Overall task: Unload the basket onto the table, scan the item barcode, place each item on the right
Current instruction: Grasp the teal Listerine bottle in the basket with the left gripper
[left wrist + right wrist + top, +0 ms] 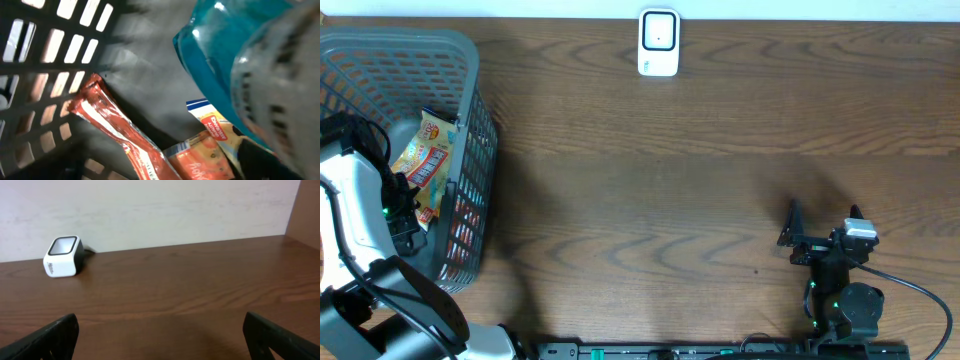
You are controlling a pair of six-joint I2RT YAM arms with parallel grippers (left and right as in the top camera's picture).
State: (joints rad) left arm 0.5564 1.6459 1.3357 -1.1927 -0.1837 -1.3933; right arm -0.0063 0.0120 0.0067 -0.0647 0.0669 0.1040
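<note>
Several snack packets lie in the grey basket (470,90) at the far left; from above, a yellow and orange one (425,155) shows. My left gripper (412,215) is down inside the basket. In the blurred left wrist view a long red packet (120,135) and an orange packet (200,160) lie between its wide-apart fingers, with a teal bottle (220,55) above; nothing looks gripped. The white barcode scanner (658,43) stands at the table's far edge. My right gripper (790,235) hovers open over bare wood at the front right, its fingers empty (162,335).
The basket's slotted wall (45,60) closes in my left gripper on the left. A yellow and white packet (212,122) lies under the teal bottle. The scanner (62,256) sits against the pale back wall. Brown table lies between basket and right arm.
</note>
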